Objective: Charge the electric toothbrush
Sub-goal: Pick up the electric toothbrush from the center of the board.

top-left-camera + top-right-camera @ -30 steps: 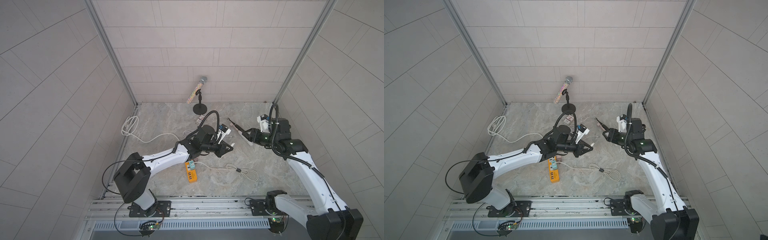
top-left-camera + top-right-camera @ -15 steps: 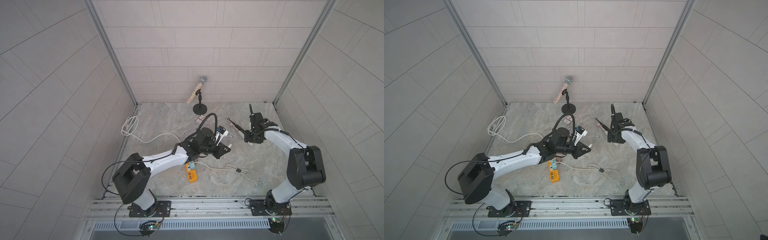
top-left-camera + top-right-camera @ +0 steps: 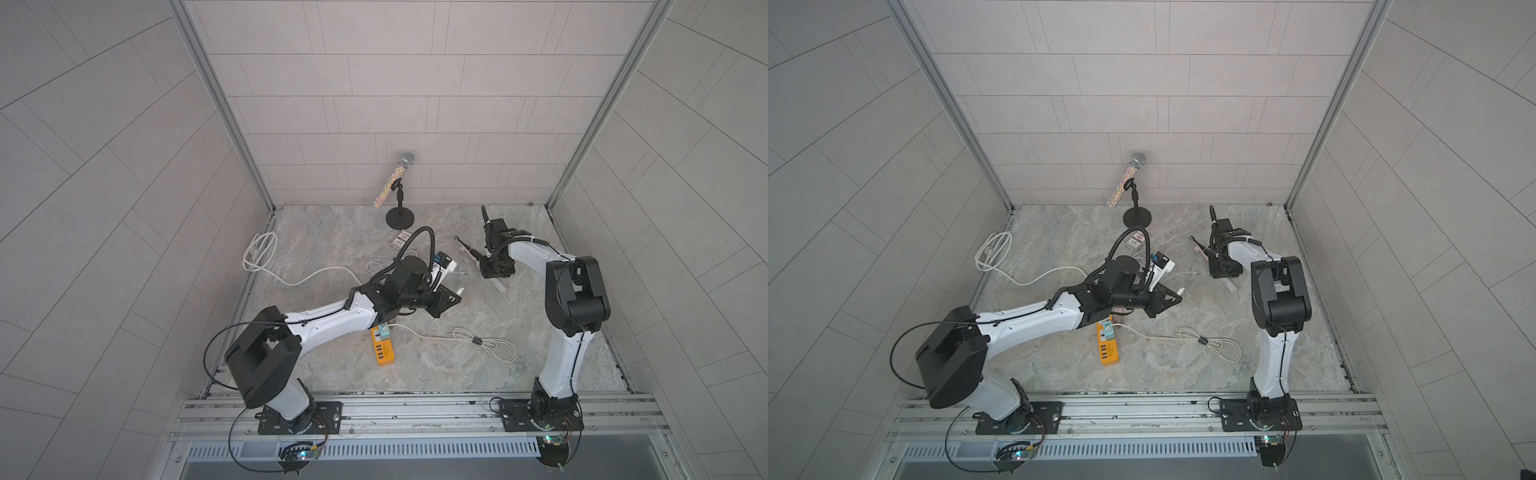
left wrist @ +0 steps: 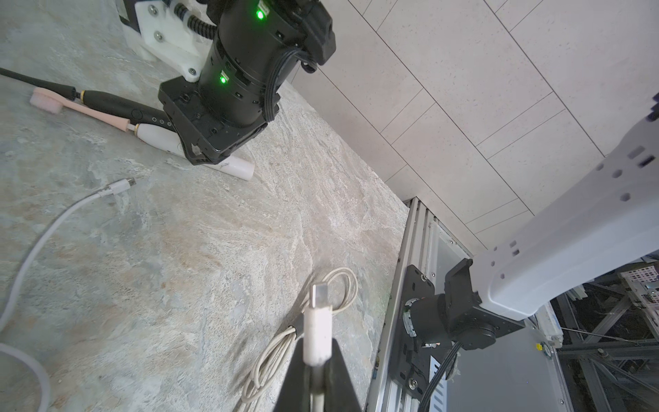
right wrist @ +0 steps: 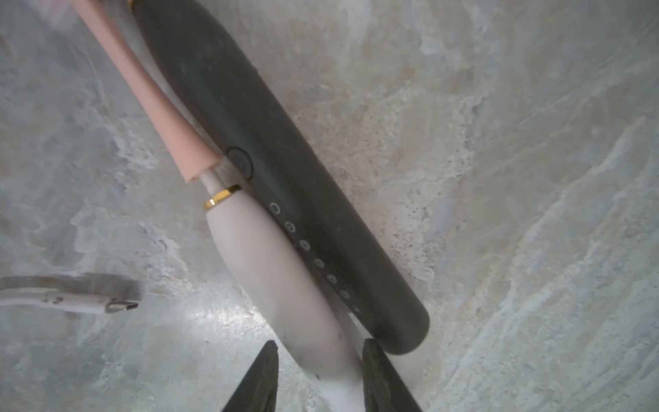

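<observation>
Two electric toothbrushes lie side by side on the stone table. One is a white toothbrush (image 5: 271,271) with a pink head, the other a black toothbrush (image 5: 285,178). My right gripper (image 5: 319,342) points down over them. Its open fingers straddle the white handle, with a thin gap on one side. In both top views the white handle's end (image 3: 498,284) (image 3: 1229,284) sticks out under that gripper. My left gripper (image 4: 317,342) (image 3: 451,297) is shut on a white USB cable plug (image 4: 317,321) and hovers mid-table.
A loose white cable end (image 4: 121,185) (image 5: 107,305) lies near the toothbrushes. An orange power strip (image 3: 383,351) sits near the front and a bundled cable (image 3: 486,343) to its right. A microphone on a stand (image 3: 399,183) is at the back, a coiled white cord (image 3: 259,253) at left.
My right arm has folded in and its wrist has dropped over the toothbrushes, the jaws narrowing around the white handle. The left arm has kept its place, still holding the plug.
</observation>
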Tool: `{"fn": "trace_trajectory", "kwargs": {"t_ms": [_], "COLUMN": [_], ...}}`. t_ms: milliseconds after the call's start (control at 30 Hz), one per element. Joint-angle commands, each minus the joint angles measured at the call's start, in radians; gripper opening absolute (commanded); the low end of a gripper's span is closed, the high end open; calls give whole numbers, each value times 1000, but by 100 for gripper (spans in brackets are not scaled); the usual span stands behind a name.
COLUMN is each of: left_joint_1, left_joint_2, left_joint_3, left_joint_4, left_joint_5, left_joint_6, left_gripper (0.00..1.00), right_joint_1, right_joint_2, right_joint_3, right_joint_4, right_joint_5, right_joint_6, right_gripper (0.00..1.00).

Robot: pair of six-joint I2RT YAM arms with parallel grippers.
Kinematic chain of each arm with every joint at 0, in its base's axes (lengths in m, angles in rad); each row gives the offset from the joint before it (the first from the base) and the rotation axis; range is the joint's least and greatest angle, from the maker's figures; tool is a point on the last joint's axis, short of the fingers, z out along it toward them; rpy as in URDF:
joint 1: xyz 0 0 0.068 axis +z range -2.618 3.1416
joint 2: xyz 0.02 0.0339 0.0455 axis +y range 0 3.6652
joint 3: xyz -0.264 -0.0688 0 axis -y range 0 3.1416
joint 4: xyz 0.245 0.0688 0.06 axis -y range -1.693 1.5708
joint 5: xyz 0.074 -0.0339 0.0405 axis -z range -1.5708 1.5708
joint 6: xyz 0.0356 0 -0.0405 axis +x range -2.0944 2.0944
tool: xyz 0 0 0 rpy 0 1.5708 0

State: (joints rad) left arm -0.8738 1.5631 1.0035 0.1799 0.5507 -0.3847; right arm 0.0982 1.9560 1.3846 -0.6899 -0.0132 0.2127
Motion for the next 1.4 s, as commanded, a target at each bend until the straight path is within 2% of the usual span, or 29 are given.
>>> {"fn": "trace_trajectory", "kwargs": {"t_ms": [0,100,233,433,567,600,867,1000,1133,1267,1367], "left_joint_1": [-5,-5,-5,-5,-4,-5,-5,-14,-47,-84,-124], "left_joint_2": [3,8,13,6,-6,-10,-82,-121,-133,-126,-120], "left_joint_3": [6,9,7,0,-6,-6,-43,-97,-110,-135,-150], "left_joint_4": [31,32,39,46,50,49,71,174,204,283,354], "left_joint_5": [-6,-8,-11,-16,-26,-29,-93,-106,-107,-102,-108], "left_joint_6": [8,9,4,1,0,-2,-59,-150,-172,-219,-249], "left_gripper": [0,0,0,0,0,0,0,0,0,0,0], "right_joint_1": [4,7,15,16,20,22,21,19,17,22,42], "right_joint_2": [24,44,59,70,52,38,-206,-394,-581,-776,-890], "right_joint_3": [16,24,23,20,18,15,-103,-207,-298,-396,-479], "right_joint_4": [-43,-54,-57,-57,-48,-41,62,147,257,439,608], "right_joint_5": [7,-14,-27,-57,-98,-113,-250,-319,-416,-493,-497], "right_joint_6": [-32,-38,-49,-59,-59,-55,42,145,312,542,720], "right_gripper": [41,36,35,20,14,11,11,11,11,10,11]}}
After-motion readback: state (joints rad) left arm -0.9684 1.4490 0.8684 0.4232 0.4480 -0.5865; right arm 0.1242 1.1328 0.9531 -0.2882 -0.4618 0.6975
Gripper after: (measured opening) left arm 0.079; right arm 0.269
